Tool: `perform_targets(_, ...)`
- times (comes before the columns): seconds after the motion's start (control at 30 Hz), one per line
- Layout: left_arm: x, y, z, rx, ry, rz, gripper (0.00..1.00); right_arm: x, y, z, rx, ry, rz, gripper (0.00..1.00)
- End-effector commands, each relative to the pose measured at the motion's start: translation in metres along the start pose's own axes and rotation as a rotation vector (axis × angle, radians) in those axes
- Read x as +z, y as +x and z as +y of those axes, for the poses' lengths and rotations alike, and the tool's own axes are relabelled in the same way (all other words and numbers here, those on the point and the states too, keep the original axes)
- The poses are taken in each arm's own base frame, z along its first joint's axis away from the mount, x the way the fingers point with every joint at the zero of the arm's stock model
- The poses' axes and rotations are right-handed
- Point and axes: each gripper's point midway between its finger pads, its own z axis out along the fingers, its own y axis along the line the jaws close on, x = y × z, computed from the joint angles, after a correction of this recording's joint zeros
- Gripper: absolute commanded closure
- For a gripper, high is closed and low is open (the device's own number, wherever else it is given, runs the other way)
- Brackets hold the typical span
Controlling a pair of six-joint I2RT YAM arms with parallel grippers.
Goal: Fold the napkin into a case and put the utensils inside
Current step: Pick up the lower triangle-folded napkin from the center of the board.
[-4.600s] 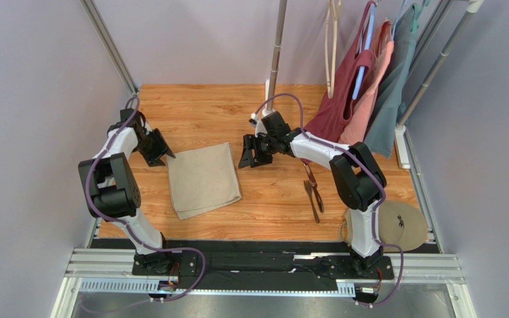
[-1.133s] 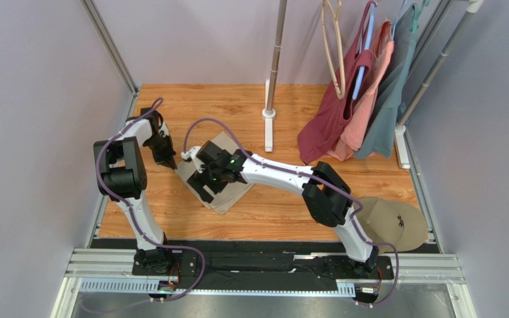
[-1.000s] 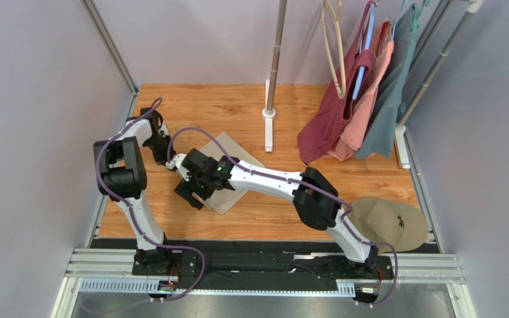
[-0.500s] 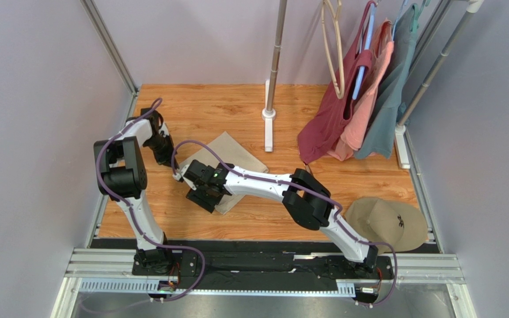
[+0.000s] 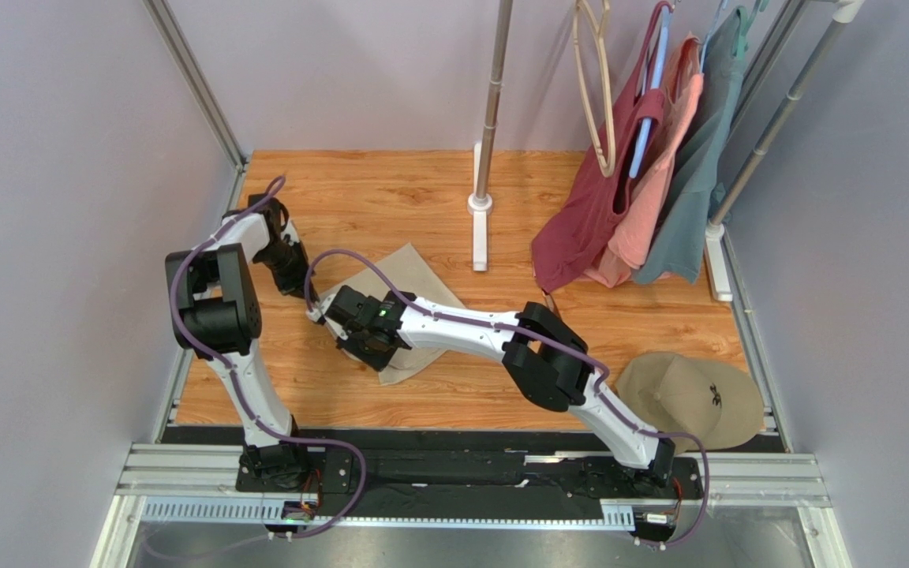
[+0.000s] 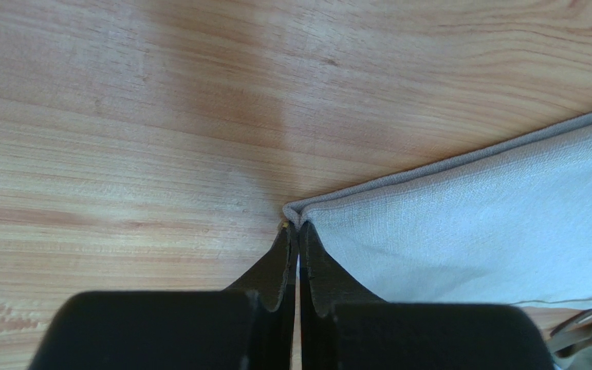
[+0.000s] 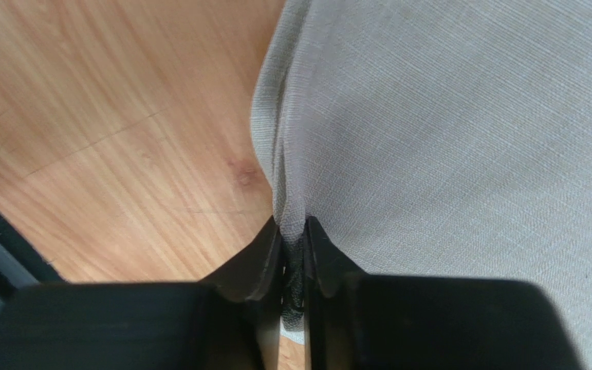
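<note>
Between the pressed-together fingers of the left hand [image 6: 294, 231] sits one corner of the single soft beige-tan square cloth napkin [image 6: 469, 208]. The right hand [image 7: 291, 227] pinches a bunched fold of its edge, low over the orange-brown wooden surface [image 5: 388, 189]. From above, the right arm hides much of the cloth and both grips. Three hanging garments [image 5: 613, 201], maroon, salmon and grey-teal, are cut off at the top; one tan brimmed hat lies at the near right.
</note>
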Motion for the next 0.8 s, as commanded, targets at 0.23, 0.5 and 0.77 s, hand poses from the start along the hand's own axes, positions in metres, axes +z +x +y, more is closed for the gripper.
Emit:
perform_targets(0.23,-0.066,-0.019,0.003,-0.159,0.035,-0.173,1.00,-0.067,-0.049,0.068,0.248,-0.507,-0.196,1.00)
perform_targets(0.5,-0.092,-0.028,-0.024,-0.232,-0.004,-0.248,1.00,-0.087,-0.034,0.059,0.389,-0.828,-0.240,1.00)
perform_targets(0.77,-0.101,-0.033,-0.041,-0.308,-0.120,-0.312,1.00,-0.087,-0.021,0.037,0.468,-0.934,-0.300,1.00)
